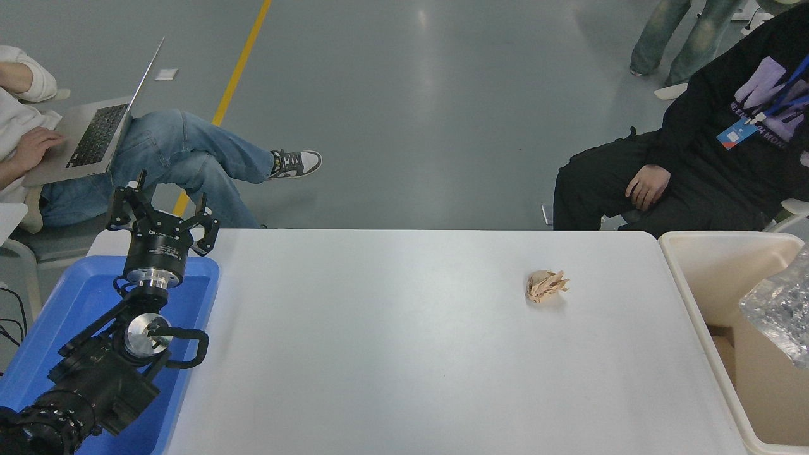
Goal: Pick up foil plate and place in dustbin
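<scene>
- The foil plate (780, 309) hangs above the open dustbin (714, 278), over its right part and cut off by the picture's edge.
- The right gripper is out of view, so whether it grips the plate cannot be told.
- The left gripper (163, 212) is parked well left of the dustbin, over a blue tray (63, 309), its fingers spread.
- A paper wad (547, 285) lies on the table (404, 354), just left of the dustbin.
- Risk, as I judge it: released off-centre, the light, crumpled plate could catch the dustbin rim and hang there or tip outside.
</scene>
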You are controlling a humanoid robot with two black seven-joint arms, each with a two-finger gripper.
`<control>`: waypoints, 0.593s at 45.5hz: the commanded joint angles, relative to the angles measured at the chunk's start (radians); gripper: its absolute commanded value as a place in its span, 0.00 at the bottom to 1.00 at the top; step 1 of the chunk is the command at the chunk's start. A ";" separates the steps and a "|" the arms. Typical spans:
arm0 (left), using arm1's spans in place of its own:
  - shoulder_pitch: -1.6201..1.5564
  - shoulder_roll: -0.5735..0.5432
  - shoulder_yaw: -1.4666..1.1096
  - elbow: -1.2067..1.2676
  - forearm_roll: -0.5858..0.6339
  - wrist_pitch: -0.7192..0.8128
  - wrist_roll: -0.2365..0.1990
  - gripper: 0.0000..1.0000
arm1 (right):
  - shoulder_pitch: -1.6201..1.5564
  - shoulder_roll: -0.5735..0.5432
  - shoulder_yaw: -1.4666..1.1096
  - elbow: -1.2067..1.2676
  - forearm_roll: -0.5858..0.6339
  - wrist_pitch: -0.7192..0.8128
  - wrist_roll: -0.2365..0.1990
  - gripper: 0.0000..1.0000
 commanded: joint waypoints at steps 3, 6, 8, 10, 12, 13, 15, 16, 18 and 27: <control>0.000 0.000 0.000 0.000 0.000 0.000 0.000 0.99 | 0.013 -0.006 0.012 0.033 0.006 -0.047 -0.001 0.85; 0.000 0.000 0.000 0.001 -0.001 0.000 0.000 0.99 | 0.047 -0.035 0.010 0.090 0.006 -0.049 -0.001 0.85; 0.000 0.000 0.000 0.001 0.000 0.000 0.000 0.99 | 0.085 -0.072 0.010 0.139 0.006 -0.047 0.000 0.87; 0.000 0.000 0.000 0.001 0.000 0.000 0.000 0.99 | 0.133 -0.109 0.009 0.208 0.009 -0.046 0.000 0.91; 0.000 0.000 0.000 0.000 0.000 0.000 0.000 0.99 | 0.183 -0.142 -0.006 0.287 0.012 -0.046 -0.001 0.95; 0.000 0.000 0.000 0.000 0.000 0.000 0.000 0.99 | 0.208 -0.159 -0.011 0.326 0.012 -0.046 -0.001 0.96; 0.000 0.000 0.000 0.000 0.000 0.000 0.000 0.99 | 0.249 -0.184 -0.022 0.390 0.012 -0.046 0.000 0.97; 0.000 0.000 0.000 0.001 0.000 0.000 0.000 0.99 | 0.269 -0.195 -0.031 0.419 0.012 -0.046 0.000 0.98; 0.000 0.000 0.000 0.000 0.000 0.000 0.000 0.99 | 0.304 -0.210 -0.055 0.466 0.012 -0.041 -0.001 0.99; 0.000 0.000 0.000 0.000 0.000 0.000 0.000 0.99 | 0.614 -0.255 -0.374 0.794 0.014 -0.021 -0.001 1.00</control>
